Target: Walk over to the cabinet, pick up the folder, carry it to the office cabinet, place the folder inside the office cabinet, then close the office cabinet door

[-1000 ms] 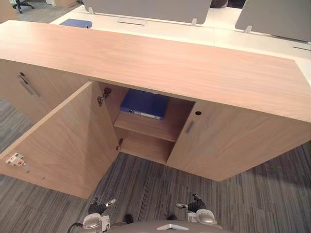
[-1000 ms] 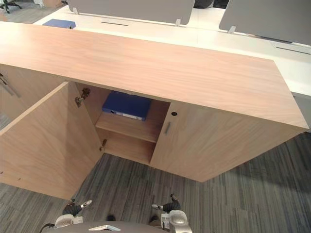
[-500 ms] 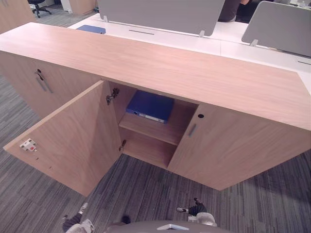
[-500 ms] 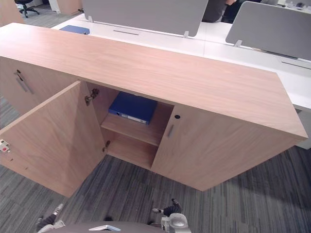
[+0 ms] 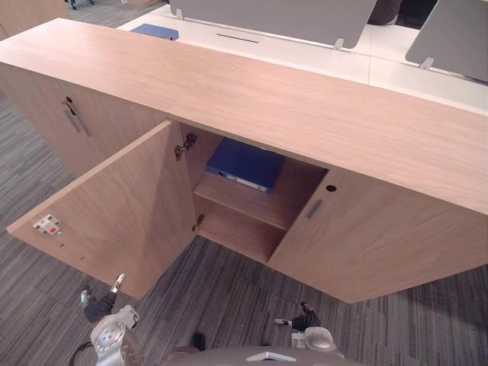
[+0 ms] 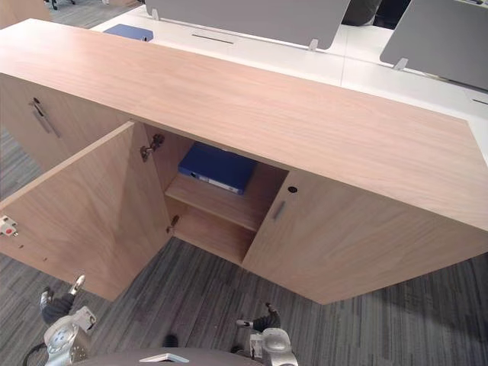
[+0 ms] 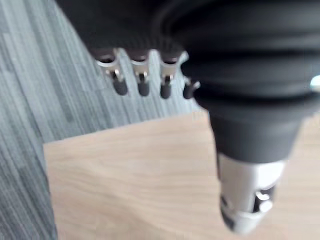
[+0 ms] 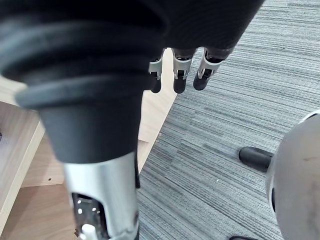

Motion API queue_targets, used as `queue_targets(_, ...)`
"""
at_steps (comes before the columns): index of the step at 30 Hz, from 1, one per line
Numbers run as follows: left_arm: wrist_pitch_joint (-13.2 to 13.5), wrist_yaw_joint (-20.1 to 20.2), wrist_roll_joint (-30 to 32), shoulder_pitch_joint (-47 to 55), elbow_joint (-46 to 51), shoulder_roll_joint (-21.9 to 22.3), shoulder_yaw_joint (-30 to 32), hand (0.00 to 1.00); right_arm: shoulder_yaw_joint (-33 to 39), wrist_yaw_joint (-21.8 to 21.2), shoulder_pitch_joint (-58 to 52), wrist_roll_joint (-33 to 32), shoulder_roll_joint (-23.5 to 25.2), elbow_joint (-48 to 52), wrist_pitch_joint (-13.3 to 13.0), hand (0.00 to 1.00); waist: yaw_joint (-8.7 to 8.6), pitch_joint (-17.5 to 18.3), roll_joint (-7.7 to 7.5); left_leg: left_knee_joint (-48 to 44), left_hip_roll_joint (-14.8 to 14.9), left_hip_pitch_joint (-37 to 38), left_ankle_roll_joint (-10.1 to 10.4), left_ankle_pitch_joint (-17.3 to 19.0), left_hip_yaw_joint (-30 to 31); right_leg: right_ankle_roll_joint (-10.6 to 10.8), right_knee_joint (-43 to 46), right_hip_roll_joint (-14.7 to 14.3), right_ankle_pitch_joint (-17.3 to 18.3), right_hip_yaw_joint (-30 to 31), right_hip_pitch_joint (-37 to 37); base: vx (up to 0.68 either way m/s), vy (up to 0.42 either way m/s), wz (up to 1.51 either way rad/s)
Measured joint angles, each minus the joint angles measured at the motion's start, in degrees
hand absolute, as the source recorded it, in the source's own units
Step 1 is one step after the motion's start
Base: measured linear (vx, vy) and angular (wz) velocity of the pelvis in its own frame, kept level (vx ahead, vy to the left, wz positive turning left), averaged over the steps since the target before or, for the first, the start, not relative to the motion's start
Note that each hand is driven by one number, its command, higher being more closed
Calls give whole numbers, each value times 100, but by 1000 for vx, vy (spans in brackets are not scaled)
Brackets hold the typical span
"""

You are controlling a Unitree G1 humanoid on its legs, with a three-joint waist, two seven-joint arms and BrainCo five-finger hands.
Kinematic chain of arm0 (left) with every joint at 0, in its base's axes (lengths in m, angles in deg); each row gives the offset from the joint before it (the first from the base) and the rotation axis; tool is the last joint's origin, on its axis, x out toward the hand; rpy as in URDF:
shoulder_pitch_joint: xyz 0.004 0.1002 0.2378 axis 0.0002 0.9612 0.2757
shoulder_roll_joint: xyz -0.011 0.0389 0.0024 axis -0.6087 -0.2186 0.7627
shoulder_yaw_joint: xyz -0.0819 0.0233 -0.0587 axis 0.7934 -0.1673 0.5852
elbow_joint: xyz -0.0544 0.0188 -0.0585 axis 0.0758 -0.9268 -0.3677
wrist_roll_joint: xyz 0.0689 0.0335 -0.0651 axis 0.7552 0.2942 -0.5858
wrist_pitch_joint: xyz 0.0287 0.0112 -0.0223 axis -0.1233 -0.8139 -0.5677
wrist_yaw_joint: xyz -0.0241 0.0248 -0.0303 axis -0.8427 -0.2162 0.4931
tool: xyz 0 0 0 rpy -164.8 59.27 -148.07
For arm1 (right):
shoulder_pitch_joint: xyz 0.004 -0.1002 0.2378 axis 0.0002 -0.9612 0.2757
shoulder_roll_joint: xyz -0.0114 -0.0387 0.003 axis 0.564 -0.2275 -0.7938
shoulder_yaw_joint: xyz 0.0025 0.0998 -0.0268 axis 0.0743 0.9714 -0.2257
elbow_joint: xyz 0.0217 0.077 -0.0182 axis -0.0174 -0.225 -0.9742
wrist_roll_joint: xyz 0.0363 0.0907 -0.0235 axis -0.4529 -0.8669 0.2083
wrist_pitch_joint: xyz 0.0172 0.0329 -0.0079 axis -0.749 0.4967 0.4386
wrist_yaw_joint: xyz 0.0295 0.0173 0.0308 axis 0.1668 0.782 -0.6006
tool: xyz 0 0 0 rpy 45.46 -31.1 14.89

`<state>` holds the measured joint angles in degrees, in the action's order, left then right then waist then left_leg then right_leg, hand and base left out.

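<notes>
The left hand (image 5: 99, 305) is hanging low in front of the robot with its fingers loosely straight and nothing in them; its own wrist view is showing the dark tips pointing toward the lower edge of the open door (image 5: 114, 206), near it but not touching. The right hand (image 5: 303, 319) is hanging on the other side, fingers likewise relaxed and empty, over the grey floor (image 5: 229, 297).

Past the hands, the cabinet (image 5: 305, 114) is standing with its left door swung wide out toward the robot, while the door beside it (image 5: 374, 236) is sitting closed. The blue folder (image 5: 245, 162) is lying flat on the upper shelf (image 5: 236, 200) inside the open compartment, well back from the front edge (so the placing looks finished). A second blue folder (image 5: 155, 30) is lying on the white table (image 5: 305, 53) behind the cabinet, well apart from all this.

Judging by this, the fetching, carrying and placing are done, and only the closing is left: the left hand is sitting closest to the door's free edge and seems the likelier one to push it shut.
</notes>
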<state>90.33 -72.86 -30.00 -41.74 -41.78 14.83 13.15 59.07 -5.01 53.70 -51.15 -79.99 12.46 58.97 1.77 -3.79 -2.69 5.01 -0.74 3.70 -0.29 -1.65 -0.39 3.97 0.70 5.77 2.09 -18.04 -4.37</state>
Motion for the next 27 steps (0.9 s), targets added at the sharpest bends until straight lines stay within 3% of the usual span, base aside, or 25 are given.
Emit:
queue_targets(8,-62,-14,378,-56,1,-63,-52,0,-2,3,-19,2,21,-4,18,0,2,-22,-53,2,12,31,4,-6,1,-38,2,-5,4,15,-60,-56,-4,-1)
queue_targets(21,-155,-33,517,133,-28,-61,469,0,31,33,-67,2,27,-5,20,0,53,-29,-73,2,10,83,17,6,-84,-6,-86,-8,-26,19,-154,-6,-1,0)
queue_targets(23,-236,16,646,157,-60,-159,745,0,34,30,-64,1,9,-12,19,0,109,-52,-2,2,18,92,21,34,-81,-8,-101,-6,-28,30,-171,-34,-6,-4)
queue_targets(25,-331,32,678,111,-44,-612,1580,0,21,29,-79,1,-26,-15,21,0,121,-6,-70,2,60,89,99,113,-93,-19,-120,-29,-18,59,-160,-11,-34,-8)
queue_targets(26,-366,292,476,7,-314,-1827,2479,0,5,-46,-104,-48,-69,-6,15,0,157,7,-169,1,123,106,100,115,-115,-59,-122,-113,12,59,-167,3,-74,-5)
queue_targets(27,-370,320,415,-12,-468,-2313,2586,0,3,-53,-137,-74,-68,-2,14,0,207,22,-199,1,143,104,97,113,-123,-61,-123,-121,11,61,-166,21,-72,-1)
